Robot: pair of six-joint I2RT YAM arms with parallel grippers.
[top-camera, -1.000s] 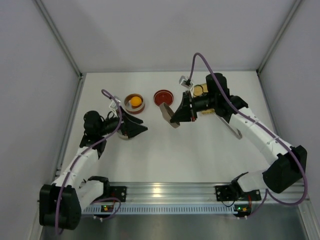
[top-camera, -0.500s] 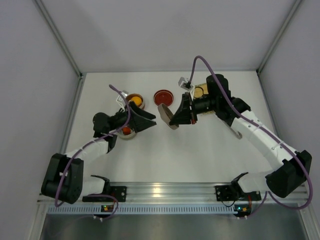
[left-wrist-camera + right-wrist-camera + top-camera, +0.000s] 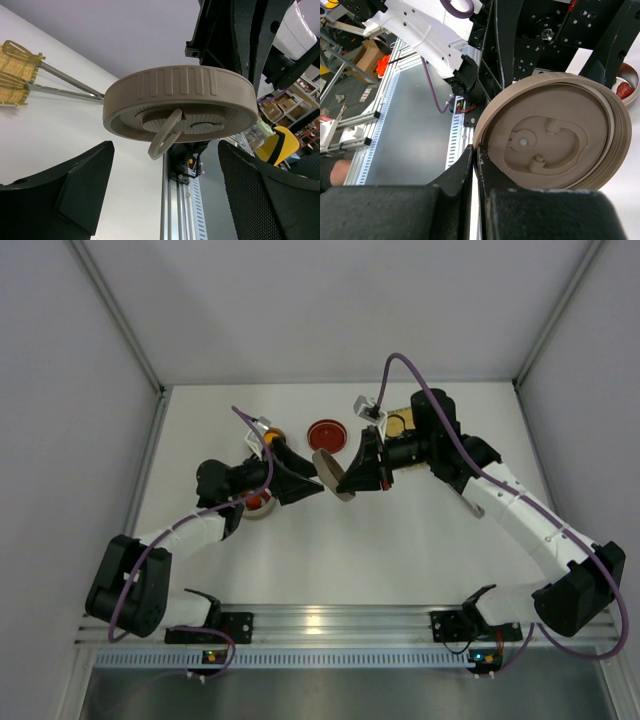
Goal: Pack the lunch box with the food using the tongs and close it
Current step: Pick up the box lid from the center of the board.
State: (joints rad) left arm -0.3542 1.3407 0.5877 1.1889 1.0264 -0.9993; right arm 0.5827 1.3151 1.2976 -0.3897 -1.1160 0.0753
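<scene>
My right gripper [image 3: 343, 481] is shut on the edge of a round beige lunch box lid [image 3: 555, 135], held off the table on its side. In the left wrist view the lid [image 3: 180, 102] hangs just ahead, its loop handle [image 3: 167, 135] dangling. My left gripper [image 3: 303, 483] is open, its fingers [image 3: 60, 195] spread wide just short of the lid. One tin holds the orange ball [image 3: 270, 437], half hidden by the left arm. Another tin [image 3: 258, 503] holds a red-brown lump. The tongs [image 3: 65, 82] lie with their heads on the yellow mat [image 3: 15, 70].
A round red lid lies behind the beige lid. The mat [image 3: 400, 420] lies at the back right, under the right arm. Grey walls close the table on three sides. An aluminium rail [image 3: 330, 625] runs along the near edge.
My left arm has swung right and forward, bringing its open gripper up to the lid. The right gripper, still holding the lid, has shifted slightly left.
</scene>
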